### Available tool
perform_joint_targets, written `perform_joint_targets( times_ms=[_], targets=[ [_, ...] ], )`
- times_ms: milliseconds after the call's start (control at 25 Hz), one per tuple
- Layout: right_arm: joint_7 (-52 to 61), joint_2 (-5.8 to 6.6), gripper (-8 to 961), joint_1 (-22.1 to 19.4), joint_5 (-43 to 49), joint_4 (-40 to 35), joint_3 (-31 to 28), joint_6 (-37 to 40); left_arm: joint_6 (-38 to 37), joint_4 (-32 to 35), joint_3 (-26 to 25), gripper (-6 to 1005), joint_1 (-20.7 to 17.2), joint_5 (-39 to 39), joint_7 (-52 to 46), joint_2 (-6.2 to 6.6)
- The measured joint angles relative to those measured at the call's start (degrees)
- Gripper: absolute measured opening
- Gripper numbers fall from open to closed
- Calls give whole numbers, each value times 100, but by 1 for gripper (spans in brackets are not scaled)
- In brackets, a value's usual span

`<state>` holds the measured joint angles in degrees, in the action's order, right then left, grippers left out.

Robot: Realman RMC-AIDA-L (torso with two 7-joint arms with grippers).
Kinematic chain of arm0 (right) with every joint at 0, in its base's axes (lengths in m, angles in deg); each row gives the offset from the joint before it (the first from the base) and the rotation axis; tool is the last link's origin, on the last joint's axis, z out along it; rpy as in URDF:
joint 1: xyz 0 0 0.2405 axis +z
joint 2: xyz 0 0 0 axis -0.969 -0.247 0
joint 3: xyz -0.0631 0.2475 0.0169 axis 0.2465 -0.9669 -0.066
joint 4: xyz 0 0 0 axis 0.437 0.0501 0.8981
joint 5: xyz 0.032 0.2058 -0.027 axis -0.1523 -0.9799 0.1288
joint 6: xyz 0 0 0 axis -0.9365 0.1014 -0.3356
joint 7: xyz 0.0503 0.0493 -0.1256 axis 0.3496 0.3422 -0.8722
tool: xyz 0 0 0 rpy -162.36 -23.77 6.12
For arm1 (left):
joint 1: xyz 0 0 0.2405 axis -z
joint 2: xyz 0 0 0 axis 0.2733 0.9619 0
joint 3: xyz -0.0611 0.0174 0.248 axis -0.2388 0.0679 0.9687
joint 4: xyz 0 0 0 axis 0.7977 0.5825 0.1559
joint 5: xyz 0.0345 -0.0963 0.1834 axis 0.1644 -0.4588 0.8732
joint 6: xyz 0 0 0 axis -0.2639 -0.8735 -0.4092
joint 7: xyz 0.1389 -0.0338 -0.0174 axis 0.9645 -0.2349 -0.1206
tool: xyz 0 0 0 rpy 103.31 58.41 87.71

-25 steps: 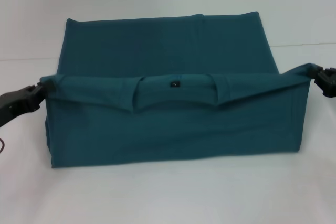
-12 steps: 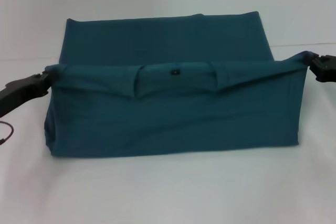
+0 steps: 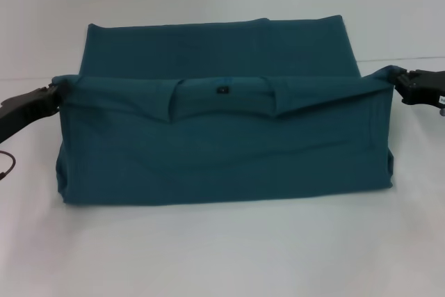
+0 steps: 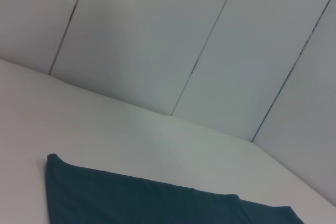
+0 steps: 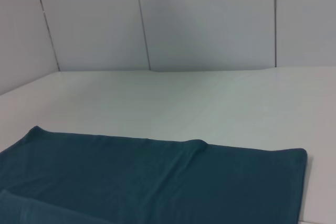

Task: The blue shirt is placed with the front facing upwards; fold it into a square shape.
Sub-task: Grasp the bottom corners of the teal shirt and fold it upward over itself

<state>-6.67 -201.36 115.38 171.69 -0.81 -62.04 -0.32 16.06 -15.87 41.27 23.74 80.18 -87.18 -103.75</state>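
We saw the blue shirt [image 3: 222, 165] as a deep teal-blue, plain and unpatterned across every fold, slightly darker in the shadowed creases below the collar. A small dark neck label [image 3: 222, 90] stood out near-black against the teal. The left gripper [image 3: 49, 95] and the right gripper [image 3: 398, 83] were both black. The table [image 3: 222, 255] was plain white, unmarked. In the wrist views the wall panels [image 5: 205, 19] were pale grey-white, divided by thin dark seams.
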Motion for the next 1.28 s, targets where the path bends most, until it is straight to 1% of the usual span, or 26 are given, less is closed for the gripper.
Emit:
perform_joint_targets(
  times_ms=[160,400,560,800,1160,1280],
  targets=[
    [-62,-18,42,37,-29,17,16,-115,64,-40,0,55,23,-20,2,-1],
    [-87,-1,42,26,-276,62,242,-314,286,-109,63,56,95,-26,26,-23],
    [-78,0,43,27,-326,62,291,-459,462,-221,70,56,190,-26,158,-35],
    [-92,-34,43,78,-349,71,406,-721,787,-282,90,55,303,-18,262,-72],
    [-95,-44,43,163,-360,132,457,-926,1082,-288,87,56,394,-34,318,-105],
    [-114,-68,61,171,-370,140,456,-965,1153,-289,87,59,410,-36,326,-125]
  ],
)
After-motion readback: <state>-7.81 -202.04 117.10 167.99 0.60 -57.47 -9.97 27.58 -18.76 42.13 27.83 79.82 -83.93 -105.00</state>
